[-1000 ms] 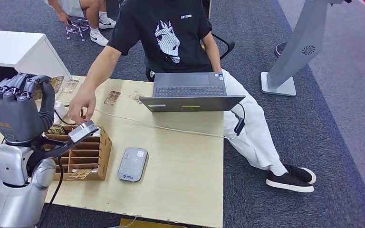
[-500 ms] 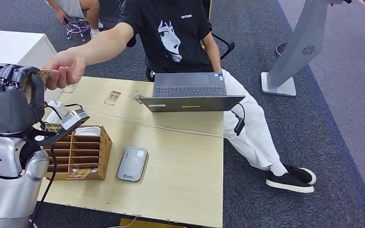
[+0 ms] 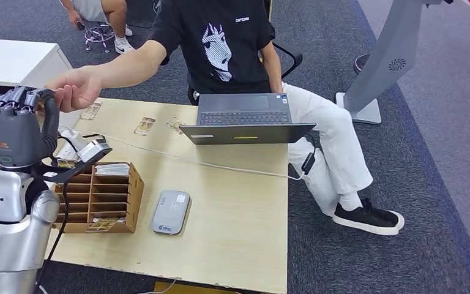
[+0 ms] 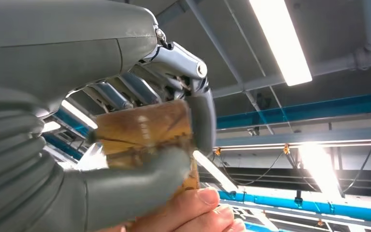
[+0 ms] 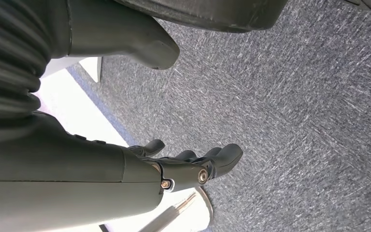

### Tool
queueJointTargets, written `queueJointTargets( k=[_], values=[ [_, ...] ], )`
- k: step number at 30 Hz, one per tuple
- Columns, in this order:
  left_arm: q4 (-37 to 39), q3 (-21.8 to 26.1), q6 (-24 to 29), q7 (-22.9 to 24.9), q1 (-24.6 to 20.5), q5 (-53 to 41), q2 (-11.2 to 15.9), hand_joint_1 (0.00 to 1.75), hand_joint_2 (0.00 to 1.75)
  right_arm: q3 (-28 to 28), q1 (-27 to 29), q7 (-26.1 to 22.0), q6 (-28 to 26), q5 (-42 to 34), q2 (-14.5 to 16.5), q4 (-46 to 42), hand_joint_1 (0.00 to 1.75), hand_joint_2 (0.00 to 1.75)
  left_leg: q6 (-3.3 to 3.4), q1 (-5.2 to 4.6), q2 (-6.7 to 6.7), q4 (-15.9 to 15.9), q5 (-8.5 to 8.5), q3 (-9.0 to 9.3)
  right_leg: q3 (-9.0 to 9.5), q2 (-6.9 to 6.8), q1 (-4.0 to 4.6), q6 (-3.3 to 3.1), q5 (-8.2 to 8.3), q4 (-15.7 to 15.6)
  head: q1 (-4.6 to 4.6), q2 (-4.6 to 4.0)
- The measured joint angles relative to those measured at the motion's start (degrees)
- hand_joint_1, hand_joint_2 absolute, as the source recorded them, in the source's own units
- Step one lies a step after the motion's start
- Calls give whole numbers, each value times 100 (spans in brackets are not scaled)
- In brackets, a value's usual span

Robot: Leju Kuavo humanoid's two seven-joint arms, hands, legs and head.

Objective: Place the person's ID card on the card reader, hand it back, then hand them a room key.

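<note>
My left hand (image 3: 15, 128) is raised at the table's left end and pinches a brownish card (image 4: 142, 128) between thumb (image 4: 130, 186) and fingers (image 4: 200, 113). A person's hand (image 3: 73, 89) reaches across and touches my fingertips; in the left wrist view their fingers (image 4: 191, 210) hold the card's far edge. The grey card reader (image 3: 171, 211) lies flat on the table with nothing on it. A wooden slotted card box (image 3: 101, 196) stands to its left. My right hand (image 5: 188, 166) hangs over the carpet, fingers apart, holding nothing.
An open laptop (image 3: 245, 119) sits at the table's far side in front of the seated person, with a white cable (image 3: 220, 165) trailing across the wood. Loose cards (image 3: 145, 125) lie near the far edge. A white desk (image 3: 18, 61) stands at the back left.
The person's hand rose from the card box to my raised left hand and took hold of the card's edge. My left hand shifted slightly left. Their leg moved.
</note>
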Motion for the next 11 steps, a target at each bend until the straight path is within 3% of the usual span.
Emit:
queueJointTargets(
  k=[11],
  values=[
    [5,469,2,-492,7,228,-345,0,175,0,0,2,2,38,-9,-7,0,175,0,0,0,0,0,-2,-1,0,0,0,0,0,1,0]
  ],
)
